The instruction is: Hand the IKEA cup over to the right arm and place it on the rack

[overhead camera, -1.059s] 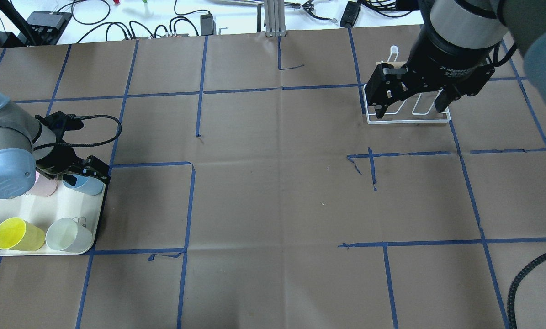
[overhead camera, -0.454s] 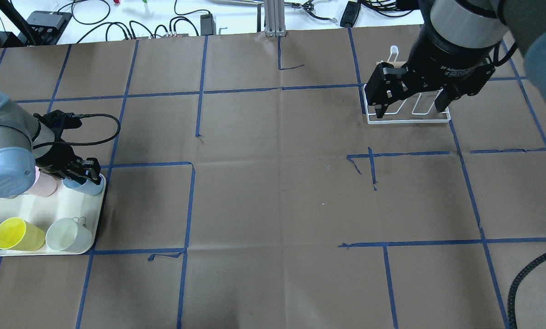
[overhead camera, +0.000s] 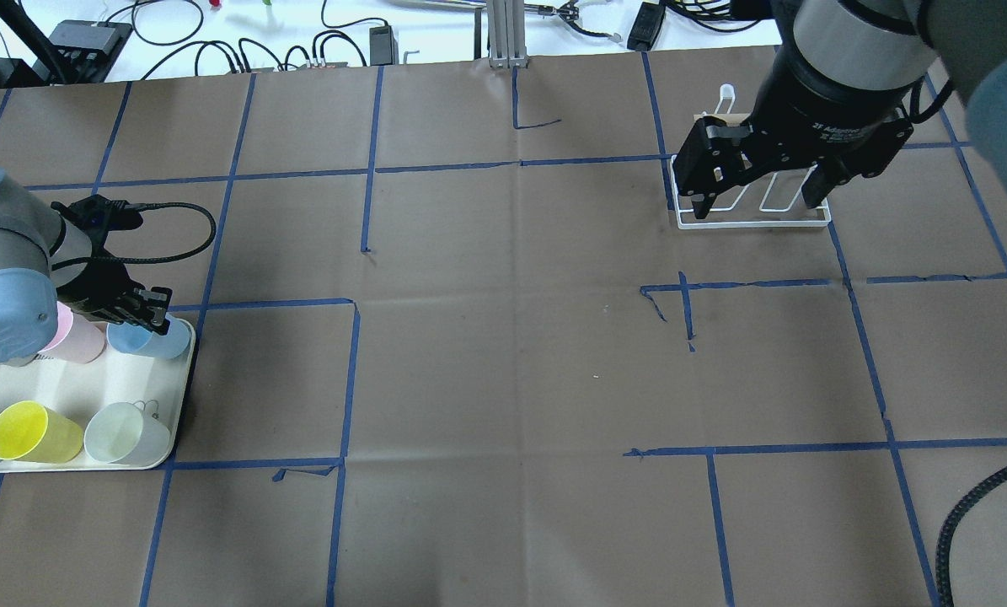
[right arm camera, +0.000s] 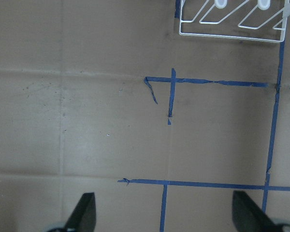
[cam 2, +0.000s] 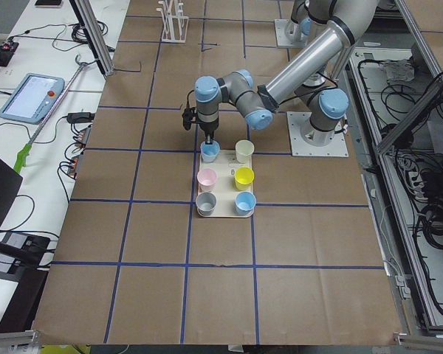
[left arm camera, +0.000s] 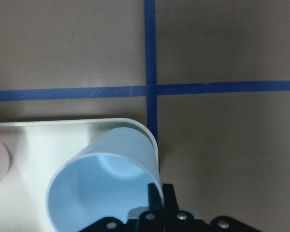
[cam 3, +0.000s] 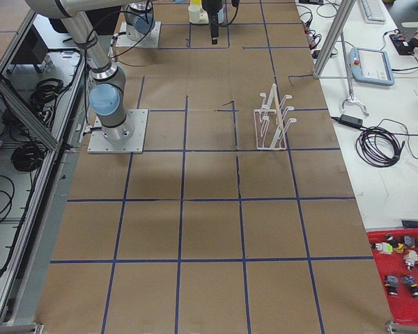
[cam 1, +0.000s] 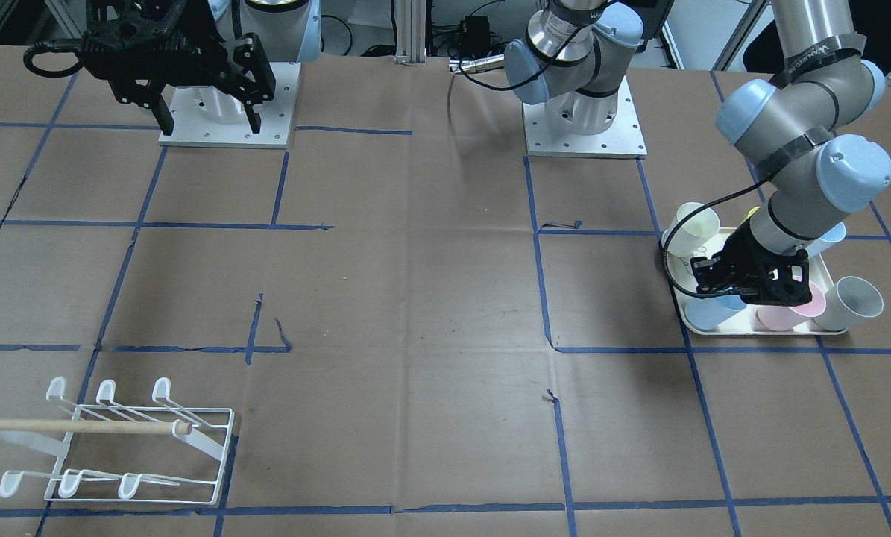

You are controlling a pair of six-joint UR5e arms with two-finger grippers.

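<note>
Brown-papered bench (overhead camera: 503, 337), blue tape grid: left pincer (left arm camera: 160, 195) on a cup at the tray (overhead camera: 73, 396) corner.
It is pinched on the pale blue cup (left arm camera: 106, 183), one finger inside the rim and one outside; the cup is upright, mouth up, smooth plastic. Well apart across the bench, the right pincer (overhead camera: 757, 206) is spread wide and empty above bare table. A straight-up lift looks next.

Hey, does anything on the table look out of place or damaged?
Only the blue tape: a strip near mid-table is torn and curled. The cups in the tray and the rack stand properly.
</note>
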